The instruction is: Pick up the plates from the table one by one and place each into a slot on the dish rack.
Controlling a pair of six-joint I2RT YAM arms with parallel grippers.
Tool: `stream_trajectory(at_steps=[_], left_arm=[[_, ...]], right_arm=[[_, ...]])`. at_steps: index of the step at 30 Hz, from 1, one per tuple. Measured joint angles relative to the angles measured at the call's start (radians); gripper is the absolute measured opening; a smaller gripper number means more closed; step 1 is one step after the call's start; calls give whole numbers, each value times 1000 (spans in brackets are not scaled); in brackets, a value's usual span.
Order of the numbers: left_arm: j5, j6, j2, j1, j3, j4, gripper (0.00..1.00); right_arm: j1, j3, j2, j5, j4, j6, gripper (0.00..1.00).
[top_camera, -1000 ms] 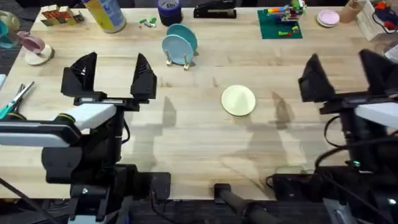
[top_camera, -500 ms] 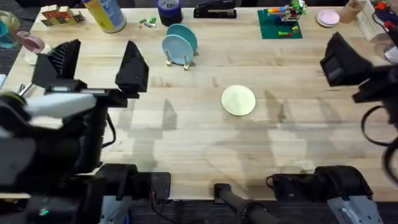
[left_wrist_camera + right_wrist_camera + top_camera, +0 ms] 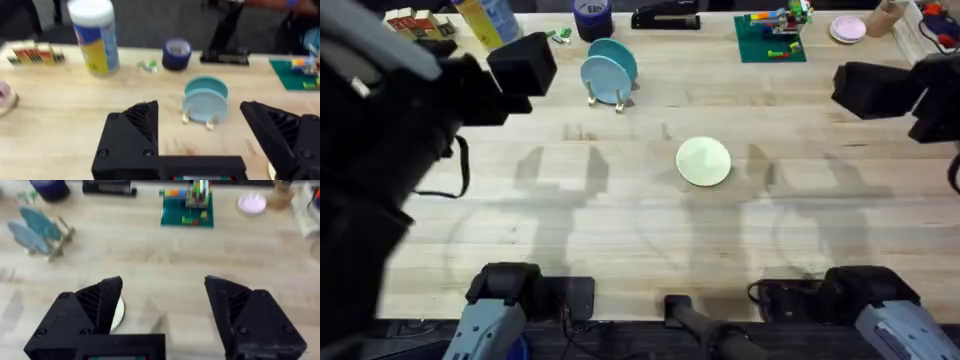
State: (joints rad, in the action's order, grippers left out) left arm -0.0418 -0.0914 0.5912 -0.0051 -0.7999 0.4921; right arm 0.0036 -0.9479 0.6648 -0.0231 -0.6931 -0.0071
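Pale wood table (image 3: pixel 620 230) carries your yellow-green plate (image 3: pixel 704 161) lying flat near the middle with bare wood around it, while two light blue plates (image 3: pixel 607 72) stand upright in the dish rack (image 3: pixel 197 118) toward the far edge. Beyond the rack you have a white canister (image 3: pixel 94 34), a blue tape roll (image 3: pixel 176 53), a black stapler (image 3: pixel 665 16) and a green brick baseplate (image 3: pixel 187 213). Your left gripper (image 3: pixel 210 135) and right gripper (image 3: pixel 162 312) both hang above the table with fingers spread wide and nothing between them.

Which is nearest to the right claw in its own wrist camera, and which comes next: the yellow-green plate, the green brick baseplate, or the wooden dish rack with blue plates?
1. Yellow-green plate: just beside the open right claw, partly behind one finger.
2. Green brick baseplate: ahead, toward the table's far edge.
3. Dish rack: far off to the side; close to the baseplate in distance.
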Motion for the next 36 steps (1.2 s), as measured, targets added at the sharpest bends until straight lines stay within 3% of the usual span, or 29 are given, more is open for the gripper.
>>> stream_trajectory(at_steps=[12, 17, 36], left_arm=[[-142, -22, 352, 0, -373, 495, 994], [-176, -22, 464, 0, -475, 648, 994], [-272, -27, 626, 0, -492, 705, 993]], right_arm=[[0, -193, 271, -49, -340, 0, 995], [0, -226, 359, -53, -383, 0, 993], [0, -233, 389, -53, -381, 0, 995]])
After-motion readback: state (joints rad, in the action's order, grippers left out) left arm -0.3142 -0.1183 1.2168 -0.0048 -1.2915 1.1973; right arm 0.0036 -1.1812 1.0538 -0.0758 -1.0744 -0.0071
